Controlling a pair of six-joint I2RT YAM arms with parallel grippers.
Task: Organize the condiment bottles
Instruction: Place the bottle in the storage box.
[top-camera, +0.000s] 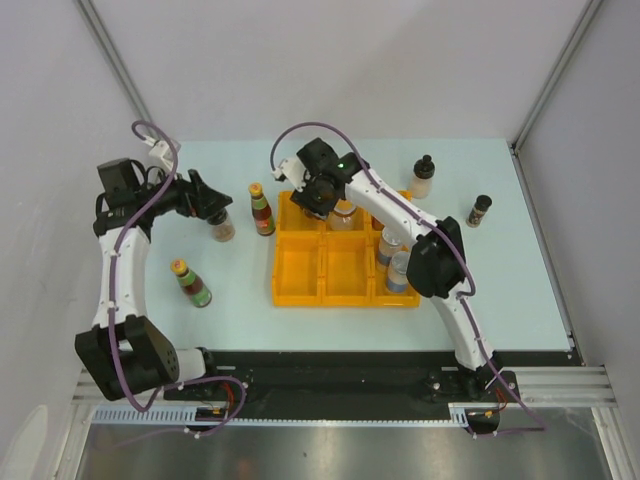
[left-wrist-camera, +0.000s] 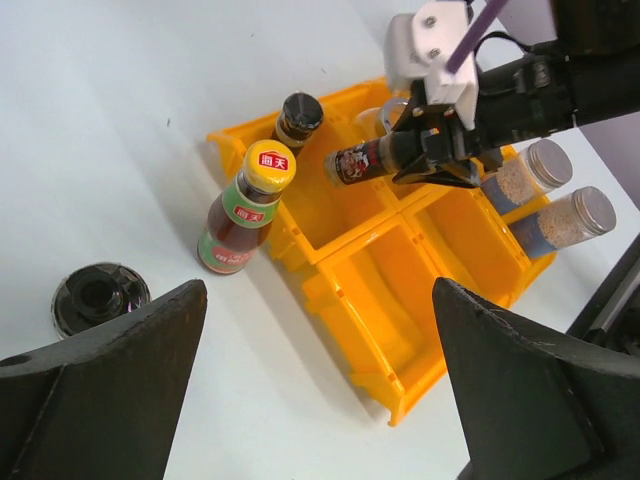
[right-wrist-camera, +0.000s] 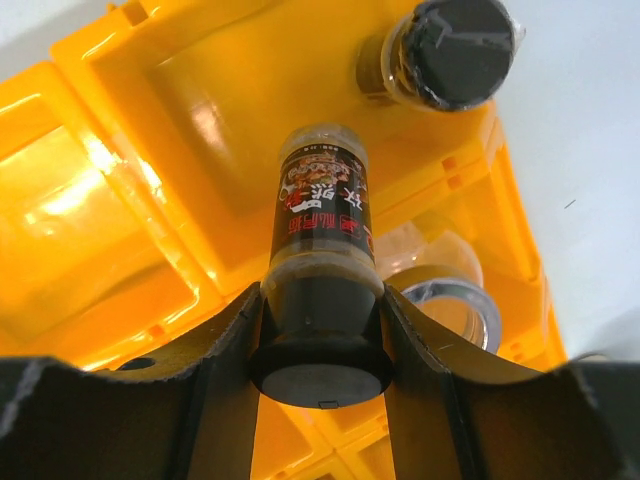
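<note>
My right gripper (top-camera: 318, 196) (right-wrist-camera: 320, 335) is shut on the black cap of a dark-labelled spice jar (right-wrist-camera: 322, 225) (left-wrist-camera: 365, 160). The jar hangs over the back-left part of the yellow tray (top-camera: 300, 292). My left gripper (top-camera: 214, 212) (left-wrist-camera: 318, 290) is open and holds nothing. It hovers left of the tray, beside a black-capped jar (top-camera: 223, 230) (left-wrist-camera: 98, 297). A green-labelled sauce bottle (top-camera: 262, 210) (left-wrist-camera: 243, 210) stands just left of the tray, and another (top-camera: 192, 283) stands nearer me. Two blue-labelled shakers (top-camera: 397, 262) (left-wrist-camera: 545, 205) and a silver-lidded jar (top-camera: 343, 213) (right-wrist-camera: 440, 290) are in the tray.
Two black-capped jars (top-camera: 424, 176) (top-camera: 479, 210) stand on the table at the back right. Another black-capped jar (right-wrist-camera: 455, 50) (left-wrist-camera: 297, 120) is at the tray's far-left corner. The front-left and front-middle compartments (top-camera: 348, 268) look empty. Walls close in the table on both sides.
</note>
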